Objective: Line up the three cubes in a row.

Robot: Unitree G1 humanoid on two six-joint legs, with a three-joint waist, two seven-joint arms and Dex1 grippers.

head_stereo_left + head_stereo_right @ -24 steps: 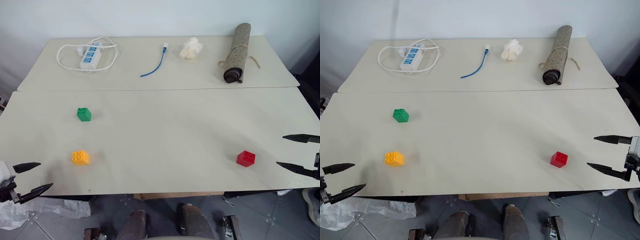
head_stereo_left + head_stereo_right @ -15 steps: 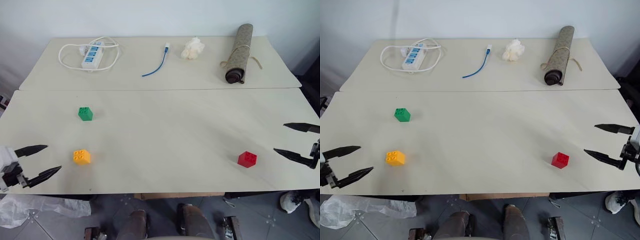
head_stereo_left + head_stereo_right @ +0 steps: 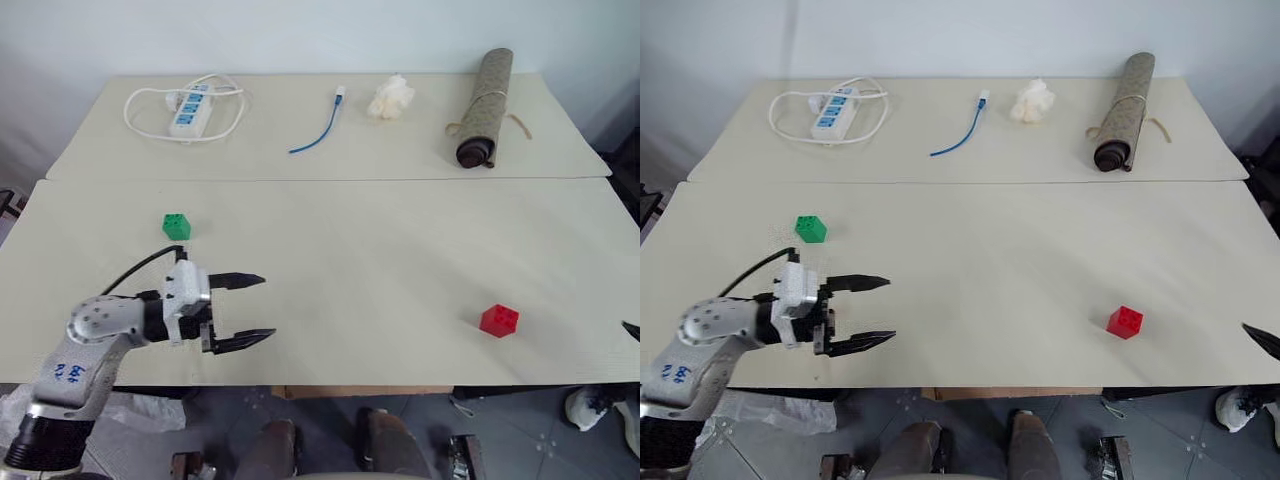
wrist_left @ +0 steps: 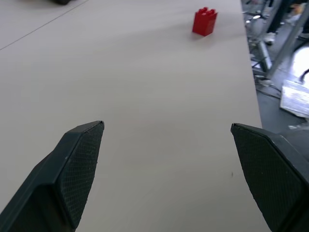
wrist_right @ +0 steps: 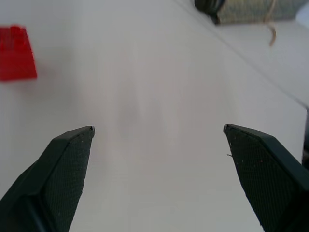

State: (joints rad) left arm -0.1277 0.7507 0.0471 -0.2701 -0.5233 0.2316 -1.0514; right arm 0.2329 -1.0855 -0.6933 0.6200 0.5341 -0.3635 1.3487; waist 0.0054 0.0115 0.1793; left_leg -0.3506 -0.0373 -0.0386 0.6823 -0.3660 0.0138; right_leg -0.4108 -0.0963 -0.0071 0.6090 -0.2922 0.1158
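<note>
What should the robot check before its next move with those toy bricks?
1. Left gripper open and empty: ok.
2. Right gripper open and empty: ok.
3. Green cube and red cube lying free on the table: ok.
4. All three cubes located: cannot tell; I can place just the green and the red.
5. Cubes already in a row: not ok; green and red sit far apart.

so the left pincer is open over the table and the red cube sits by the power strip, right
Not quite. The left pincer is open over the table, but the red cube sits at the near right, far from the power strip, as the left eye view shows.
</note>
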